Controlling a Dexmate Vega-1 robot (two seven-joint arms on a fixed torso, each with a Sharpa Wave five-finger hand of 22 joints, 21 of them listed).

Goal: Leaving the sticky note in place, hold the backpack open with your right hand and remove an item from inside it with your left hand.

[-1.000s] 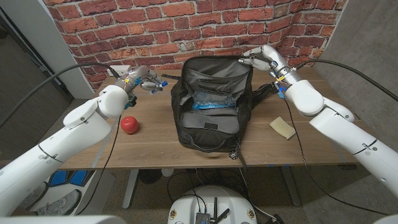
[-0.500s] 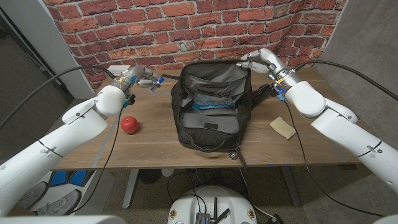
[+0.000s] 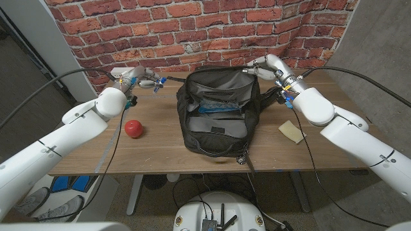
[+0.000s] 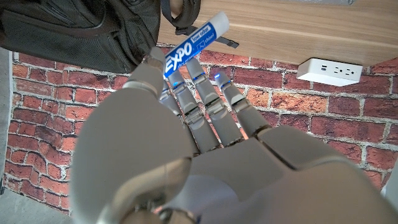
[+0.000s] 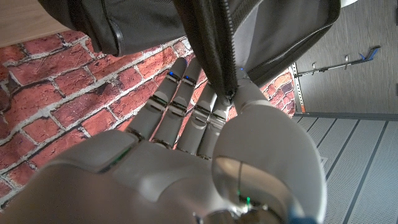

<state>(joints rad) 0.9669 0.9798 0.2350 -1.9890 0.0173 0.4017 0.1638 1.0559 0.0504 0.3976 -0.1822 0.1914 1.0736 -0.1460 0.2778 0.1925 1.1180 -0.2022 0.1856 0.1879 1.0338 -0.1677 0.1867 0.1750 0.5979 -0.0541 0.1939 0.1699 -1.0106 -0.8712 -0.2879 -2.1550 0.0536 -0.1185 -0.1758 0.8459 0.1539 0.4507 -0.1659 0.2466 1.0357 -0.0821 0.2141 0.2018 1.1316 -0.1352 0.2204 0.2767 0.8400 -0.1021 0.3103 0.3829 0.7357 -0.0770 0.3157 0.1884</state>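
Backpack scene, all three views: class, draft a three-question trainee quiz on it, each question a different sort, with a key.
1. True or false: the left hand holds an Expo marker.
2. Multiple choice: what does the right hand grip? A) the red ball B) the backpack's far zipper edge C) the sticky note
3. Fill in: the red ball lies on the table to the robot's ____ of the backpack.

Key: 1 true. 2 B; the right wrist view shows the zipper edge pinched between the thumb and the fingers. 3 left; the yellow sticky note lies on the other side.
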